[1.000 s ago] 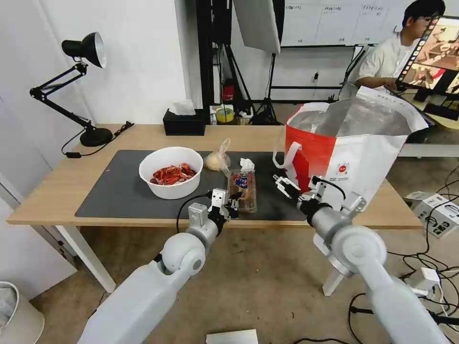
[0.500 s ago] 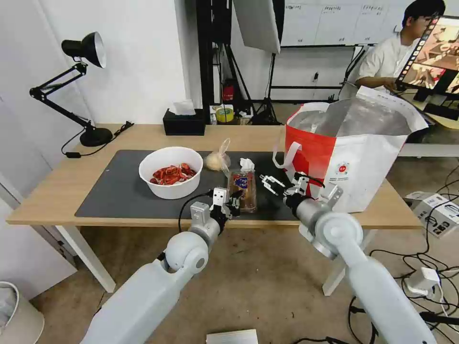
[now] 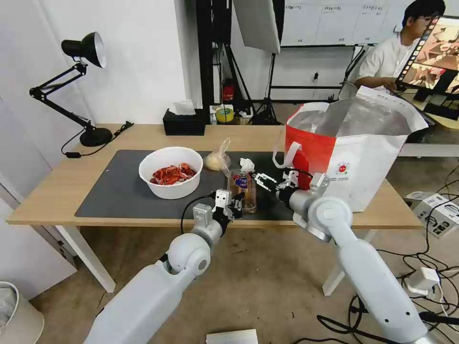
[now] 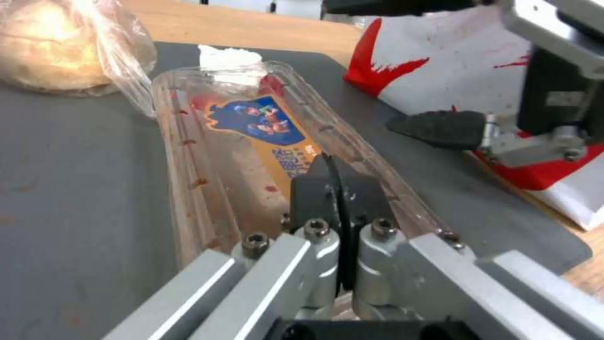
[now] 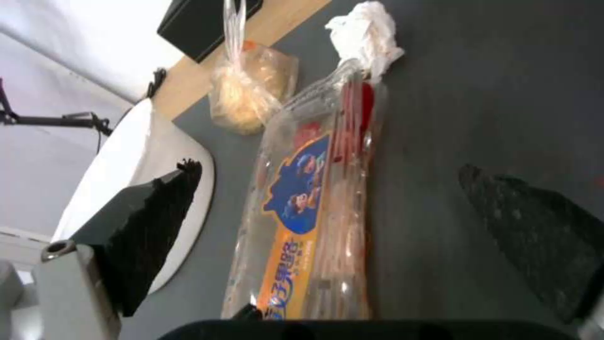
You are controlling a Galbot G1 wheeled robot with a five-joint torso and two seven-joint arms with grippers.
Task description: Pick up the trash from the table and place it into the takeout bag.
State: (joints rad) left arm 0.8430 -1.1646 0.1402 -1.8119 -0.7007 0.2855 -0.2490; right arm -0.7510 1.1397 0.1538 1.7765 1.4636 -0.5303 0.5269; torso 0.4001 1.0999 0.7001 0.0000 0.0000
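Head view: both arms reach over the near edge of the table (image 3: 62,191), converging on the clear hinged tray (image 3: 242,190) lying on the dark grey mat (image 3: 114,191) between the white bowl of crayfish shells (image 3: 170,172) and the takeout bag (image 3: 354,157)
- Left gripper (image 3: 235,206) at the tray's near end. Left wrist view: jaws pressed together on the tray's near rim, pads nearly meeting; tray lying flat on the mat
- Right gripper (image 3: 263,181) just beside the tray's bag-side edge, jaws apart. Right wrist view: tray (image 5: 311,222) sits between the two spread fingertips (image 5: 157,208), neither touching it yet
- Knotted bag with beige lump (image 3: 217,160) and crumpled tissue (image 3: 247,164) rest just past the tray's far end; tissue looks to touch the tray
- Takeout bag upright at the table's right end, mouth open, foil lining showing

Step in hand, as judged: picking up the tray, first of the trash; nothing seems bagged yet. Next move calls for the right jaws to close across the tray's thin walls without crushing it, then a lift clearing the bag's rim

Hard to make out:
- Bag interior mostly hidden by its near wall
- Tray's near end hidden behind the left gripper in head view
- Whether the tray lid is latched: cannot tell
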